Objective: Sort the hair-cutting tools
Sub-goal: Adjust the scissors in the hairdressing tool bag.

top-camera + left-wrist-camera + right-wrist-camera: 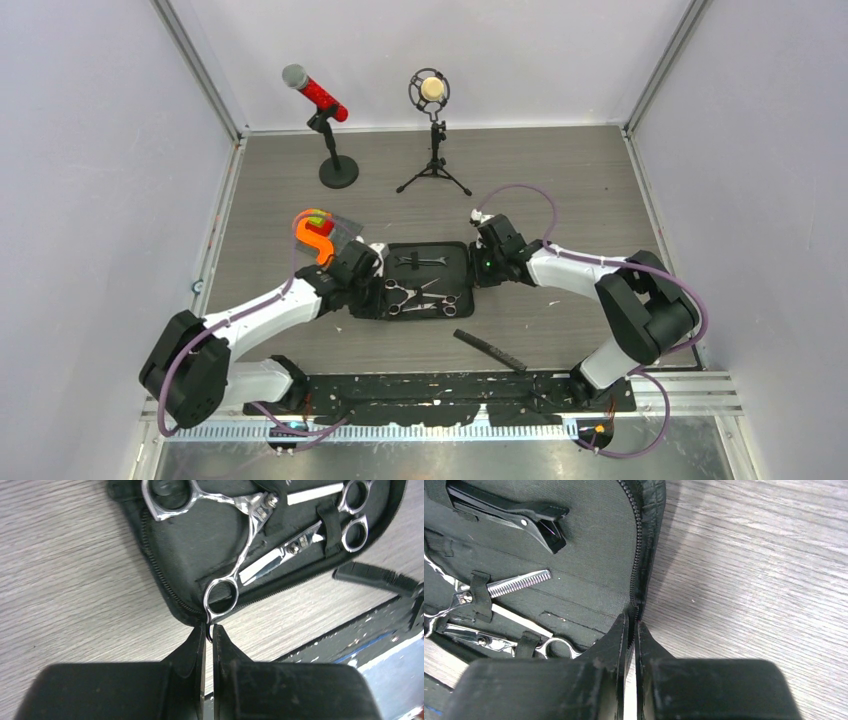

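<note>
An open black zip case (pixel 455 270) lies mid-table. Strapped inside it are silver scissors (pixel 405 295), a second pair (pixel 300 542) and a black hair clip (pixel 418 261). My left gripper (pixel 209 628) is at the case's left edge, shut on the lower ring handle of the spread scissors (pixel 221 596). At the case's right edge, my right gripper (pixel 633 620) is shut on the zipper rim (pixel 638 555). The clip (pixel 509 515) and a toothed scissor blade (pixel 519 584) show in the right wrist view. A narrow black comb (pixel 490 351) lies on the table in front of the case.
A red microphone (pixel 315 95) on a round base (pixel 338 172) and a second microphone (pixel 432 90) on a tripod stand at the back. An orange piece (pixel 315 238) on a clear sheet sits beside my left wrist. A black strip (pixel 440 385) runs along the near edge.
</note>
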Controlling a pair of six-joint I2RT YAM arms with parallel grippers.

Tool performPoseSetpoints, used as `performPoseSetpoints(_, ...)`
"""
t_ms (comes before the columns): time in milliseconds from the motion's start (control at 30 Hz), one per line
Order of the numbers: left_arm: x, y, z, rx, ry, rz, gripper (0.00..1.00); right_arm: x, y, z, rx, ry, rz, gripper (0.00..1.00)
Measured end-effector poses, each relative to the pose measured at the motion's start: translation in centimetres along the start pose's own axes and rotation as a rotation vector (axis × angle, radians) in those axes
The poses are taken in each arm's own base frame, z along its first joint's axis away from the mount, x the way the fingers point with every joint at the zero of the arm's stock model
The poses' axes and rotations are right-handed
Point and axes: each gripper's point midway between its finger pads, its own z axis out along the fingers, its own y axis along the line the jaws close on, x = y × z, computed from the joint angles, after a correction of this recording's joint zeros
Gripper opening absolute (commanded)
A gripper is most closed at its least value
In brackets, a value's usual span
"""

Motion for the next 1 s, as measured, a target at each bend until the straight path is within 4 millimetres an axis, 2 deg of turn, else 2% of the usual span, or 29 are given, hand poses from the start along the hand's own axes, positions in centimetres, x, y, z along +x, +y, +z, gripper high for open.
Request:
performPoseSetpoints(233, 0.5, -1.7, -0.5, -0.004, 0.066, 0.147, 0.0, 0.0, 0.2, 0.0, 0.014, -0.005, -0.087, 0.05)
performPoseSetpoints(400, 0.2, -1.3, -0.5, -0.036, 0.082, 0.199, 0.0, 0.0, 0.3, 0.1, 0.017, -0.011, -0.137, 0.05)
performPoseSetpoints(467, 0.0, -1.0, -0.7, -0.052, 0.083, 0.226, 0.03, 0.0, 0.6, 0.1, 0.01, -0.016, -0.156, 0.05)
performPoseSetpoints(533, -0.1, -0.5, -0.9, -0.077, 0.082, 0.249, 0.09, 0.1, 0.9, 0.2, 0.002, -0.02, -0.173, 0.05)
performPoseSetpoints(667, -0.8, 0.3, -1.3, -0.122, 0.046, 0.232, 0.41, 0.3, 1.4, 0.3, -0.016, -0.024, -0.19, 0.05)
performPoseSetpoints(733, -1.2, 0.5, -1.7, -0.121, 0.001, 0.201, 0.51, 0.4, 1.9, 0.4, -0.034, -0.024, -0.198, 0.05)
performPoseSetpoints(833, -2.0, 0.9, -2.8, -0.113, -0.094, 0.136, 0.59, 0.9, 2.7, 0.4, -0.064, -0.012, -0.217, 0.05)
performPoseSetpoints(1000, -3.5, 1.0, -4.2, -0.101, -0.193, 0.077, 0.65, 1.2, 3.0, 0.4, -0.081, -0.007, -0.243, 0.05)
